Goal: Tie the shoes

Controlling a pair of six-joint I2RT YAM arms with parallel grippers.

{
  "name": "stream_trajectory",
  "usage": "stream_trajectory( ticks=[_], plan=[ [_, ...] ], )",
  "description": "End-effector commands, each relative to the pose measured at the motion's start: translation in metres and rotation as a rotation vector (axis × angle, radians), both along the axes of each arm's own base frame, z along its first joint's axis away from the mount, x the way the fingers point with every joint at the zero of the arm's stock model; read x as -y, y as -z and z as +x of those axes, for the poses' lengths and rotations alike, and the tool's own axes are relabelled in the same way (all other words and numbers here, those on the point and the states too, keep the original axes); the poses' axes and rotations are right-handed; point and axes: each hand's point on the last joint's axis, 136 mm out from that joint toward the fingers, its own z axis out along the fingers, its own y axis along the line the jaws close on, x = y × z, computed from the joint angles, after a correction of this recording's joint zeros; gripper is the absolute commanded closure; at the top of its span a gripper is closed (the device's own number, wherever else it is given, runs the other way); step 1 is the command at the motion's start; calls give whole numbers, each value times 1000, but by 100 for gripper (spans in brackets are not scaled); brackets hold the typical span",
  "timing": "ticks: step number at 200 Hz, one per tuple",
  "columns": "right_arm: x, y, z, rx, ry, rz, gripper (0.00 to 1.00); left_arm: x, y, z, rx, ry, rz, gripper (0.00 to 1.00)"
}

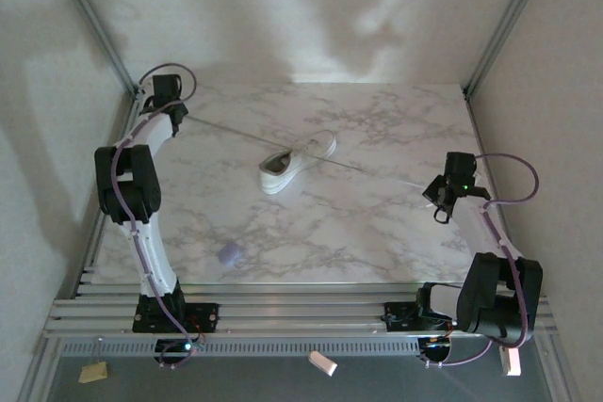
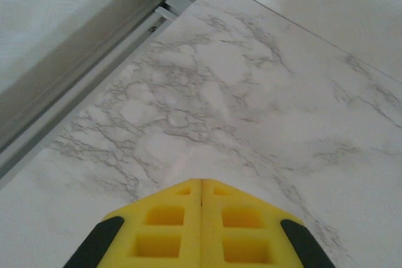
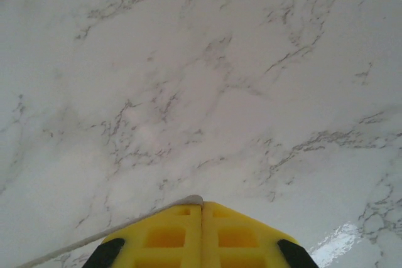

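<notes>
A small white low-top sneaker, the shoe [image 1: 297,161], lies in the middle of the marble table [image 1: 377,233], toe toward the far right. One thin white lace [image 1: 236,134] runs taut from it to my left gripper [image 1: 182,117] at the far left corner. The other lace [image 1: 377,172] stretches to my right gripper [image 1: 431,188] at the right. In the left wrist view the yellow jaws of the left gripper [image 2: 201,180] are pressed together and no lace shows at their tip. The right gripper [image 3: 202,203] is shut with the lace end [image 3: 191,200] pinched at its tip, trailing off to the left.
A tiny lavender blob [image 1: 229,252] lies on the table near the left arm's base. An aluminium rail [image 2: 94,61] and a white wall border the table's far left corner. Upright frame posts [image 1: 499,25] stand at the back corners.
</notes>
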Motion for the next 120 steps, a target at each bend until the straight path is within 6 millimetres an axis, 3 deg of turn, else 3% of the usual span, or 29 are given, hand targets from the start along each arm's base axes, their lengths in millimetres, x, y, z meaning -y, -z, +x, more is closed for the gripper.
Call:
stream_trajectory(
  ticks=[1, 39, 56, 69, 84, 92, 106, 120],
  plan=[
    [11, -1, -11, -1, 53, -19, 100, -19, -18, -22, 39, -70, 14, 100],
    [10, -14, -7, 38, 40, -21, 100, -19, -41, -55, 102, -106, 18, 100],
    [1, -22, 2, 80, -10, 10, 100, -10, -47, -63, 140, -74, -24, 100],
    [-16, -26, 12, 119, -88, 76, 100, 19, -50, -56, 188, 70, -104, 100],
    [-39, -26, 22, 127, -181, 155, 100, 70, -56, -47, 249, 306, -215, 69],
    [-48, -25, 24, 120, -215, 179, 100, 101, -53, -46, 248, 419, -276, 61],
    [-58, -24, 25, 110, -240, 181, 100, 146, -40, -52, 200, 523, -326, 58],
    [-65, -26, 25, 110, -263, 171, 100, 177, -22, -69, 153, 528, -307, 58]
  ],
)
